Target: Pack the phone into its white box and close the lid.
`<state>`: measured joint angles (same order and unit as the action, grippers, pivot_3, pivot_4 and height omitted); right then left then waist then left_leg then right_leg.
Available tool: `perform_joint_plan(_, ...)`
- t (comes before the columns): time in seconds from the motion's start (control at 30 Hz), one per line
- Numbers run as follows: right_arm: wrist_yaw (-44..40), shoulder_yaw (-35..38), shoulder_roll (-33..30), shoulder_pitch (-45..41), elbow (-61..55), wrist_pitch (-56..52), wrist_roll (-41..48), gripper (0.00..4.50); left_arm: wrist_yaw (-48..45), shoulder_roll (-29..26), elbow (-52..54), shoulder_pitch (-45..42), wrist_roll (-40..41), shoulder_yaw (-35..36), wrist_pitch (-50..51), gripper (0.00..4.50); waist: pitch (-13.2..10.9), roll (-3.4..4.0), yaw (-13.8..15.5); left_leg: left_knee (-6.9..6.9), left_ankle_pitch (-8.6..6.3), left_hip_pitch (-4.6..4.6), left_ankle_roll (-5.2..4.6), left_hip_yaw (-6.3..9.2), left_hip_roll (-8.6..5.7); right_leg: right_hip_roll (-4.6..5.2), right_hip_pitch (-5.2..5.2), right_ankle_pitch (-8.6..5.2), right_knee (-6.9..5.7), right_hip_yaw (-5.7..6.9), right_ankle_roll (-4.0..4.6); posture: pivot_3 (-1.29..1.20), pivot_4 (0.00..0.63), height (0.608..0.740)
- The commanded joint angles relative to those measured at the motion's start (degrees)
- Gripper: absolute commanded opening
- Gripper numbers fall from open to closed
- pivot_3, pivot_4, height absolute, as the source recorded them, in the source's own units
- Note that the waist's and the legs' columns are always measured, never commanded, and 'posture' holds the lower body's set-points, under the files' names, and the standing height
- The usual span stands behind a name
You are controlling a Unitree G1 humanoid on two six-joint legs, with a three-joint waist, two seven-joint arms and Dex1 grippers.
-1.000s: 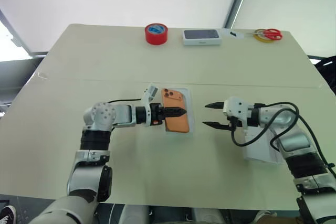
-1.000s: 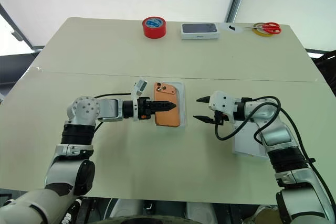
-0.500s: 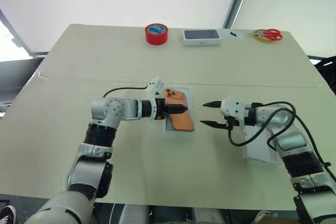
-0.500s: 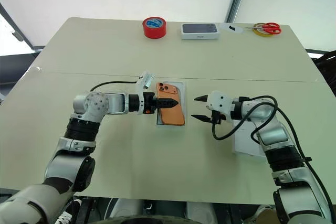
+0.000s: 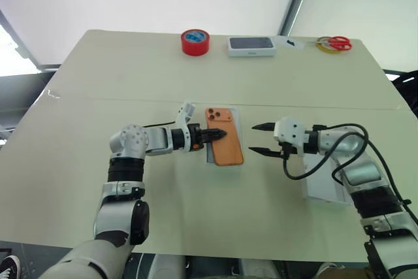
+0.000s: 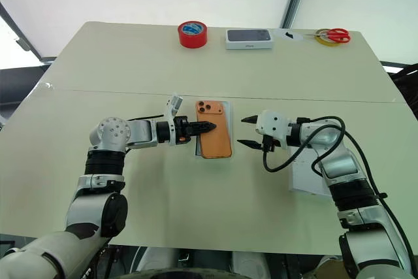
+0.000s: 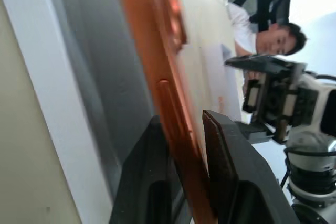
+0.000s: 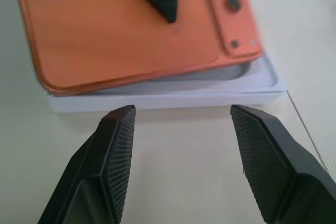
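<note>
The orange phone [image 5: 224, 140] lies slanted over the white box [image 5: 240, 126], its near end past the box's near wall. Its camera block points to the far side. My left gripper [image 5: 222, 134] comes in from the left and is shut on the phone's left edge. In the left wrist view the fingers [image 7: 226, 150] clamp that raised edge of the phone [image 7: 152, 51] above the box's rim [image 7: 31, 77]. My right gripper [image 5: 256, 138] hangs open just right of the box, and its wrist view looks onto the phone [image 8: 126, 30] and the box wall [image 8: 173, 100]. The white lid [image 5: 321, 189] lies partly under my right forearm.
Along the far edge of the table stand a red tape roll [image 5: 194, 41], a white box with a dark phone picture [image 5: 250, 45] and red scissors [image 5: 337, 43] on a yellow ring. A person [image 7: 273, 35] sits to the right of the table.
My left gripper has closed on the phone's left edge. The phone has shifted and lies slanted over the box. The right gripper has kept still.
</note>
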<state>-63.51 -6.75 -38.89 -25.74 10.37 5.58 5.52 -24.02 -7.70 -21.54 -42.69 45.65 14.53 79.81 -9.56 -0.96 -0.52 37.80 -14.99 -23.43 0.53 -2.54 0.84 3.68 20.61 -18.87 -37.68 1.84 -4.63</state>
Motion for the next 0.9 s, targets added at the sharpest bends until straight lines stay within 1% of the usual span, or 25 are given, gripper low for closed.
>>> perform_joint_plan(0.03, 0.1, 0.3, -0.1, -1.2, -1.0, 1.0, 0.2, 3.03, 0.9, 0.5, -0.3, -1.7, 0.9, 2.5, 1.4, 0.97, 0.0, 0.0, 0.1, 0.0, 0.0, 0.0, 0.0, 0.0, 0.0, 0.0, 0.02, 0.0, -0.03, 0.0, 0.0, 0.0, 0.15, 0.74)
perform_joint_plan(0.27, 0.3, 0.2, 0.1, -1.2, -0.7, 1.1, 0.0, 3.03, 1.3, 1.4, -0.6, -2.6, 1.2, 4.5, 1.5, 0.97, 0.0, 0.0, 0.0, 0.0, 0.0, 0.0, 0.01, -0.01, 0.0, 0.0, 0.03, 0.0, -0.04, 0.0, 0.0, 0.0, 0.15, 0.74)
perform_joint_plan(0.37, 0.4, 0.2, 0.2, -1.0, -1.0, 1.1, 0.0, 3.03, -0.4, 0.8, 1.5, -2.4, 0.7, 2.5, 0.2, 0.17, 0.0, -0.01, 0.1, 0.0, 0.0, 0.0, 0.01, -0.01, 0.0, 0.0, 0.03, 0.0, -0.05, 0.0, 0.0, 0.0, 0.15, 0.74)
perform_joint_plan(0.4, 0.5, 0.2, 0.2, -1.0, -1.1, 1.0, 0.0, 3.03, -0.8, 0.5, 1.8, -2.3, 0.4, 1.8, -0.2, 0.04, 0.0, 0.0, 0.1, 0.02, 0.0, 0.0, 0.01, 0.0, 0.0, 0.0, 0.02, 0.0, -0.05, 0.0, 0.0, 0.0, 0.15, 0.74)
perform_joint_plan(0.57, 0.6, 0.3, 0.1, -0.9, -1.2, 1.0, 0.0, 3.03, -2.1, -0.1, 2.4, -2.1, 0.9, 1.1, 0.4, 0.04, 0.0, 0.0, -0.1, 0.01, 0.0, 0.01, 0.02, -0.01, 0.0, -0.01, 0.03, 0.0, -0.06, 0.0, 0.0, 0.0, 0.15, 0.74)
perform_joint_plan(0.63, 0.7, 0.2, 0.1, -0.8, -1.2, 1.1, -0.1, 3.03, -1.4, 0.1, 0.2, -3.3, 1.6, 3.2, 1.2, 0.04, 0.0, -0.01, -0.1, 0.01, 0.0, 0.0, 0.02, -0.01, 0.0, -0.01, 0.04, 0.0, -0.06, 0.0, 0.0, 0.0, 0.15, 0.74)
perform_joint_plan(0.7, 0.8, 0.2, 0.2, -0.8, -1.2, 1.1, -0.2, 3.03, -1.9, -0.4, -1.3, -4.0, 1.0, 3.1, 0.5, 0.04, 0.0, -0.01, 0.0, 0.02, 0.0, 0.0, 0.02, -0.02, 0.0, 0.0, 0.03, 0.0, -0.07, -0.01, 0.0, 0.0, 0.15, 0.74)
perform_joint_plan(0.9, 1.1, 0.0, 0.4, -0.9, -1.2, 1.2, -0.4, 3.03, -5.8, -2.7, -5.9, -6.6, -1.1, 0.2, -2.1, 0.04, 0.0, -0.02, 0.1, 0.03, 0.0, -0.01, 0.02, -0.01, 0.0, 0.0, 0.04, 0.0, -0.07, 0.0, 0.0, 0.0, 0.15, 0.74)
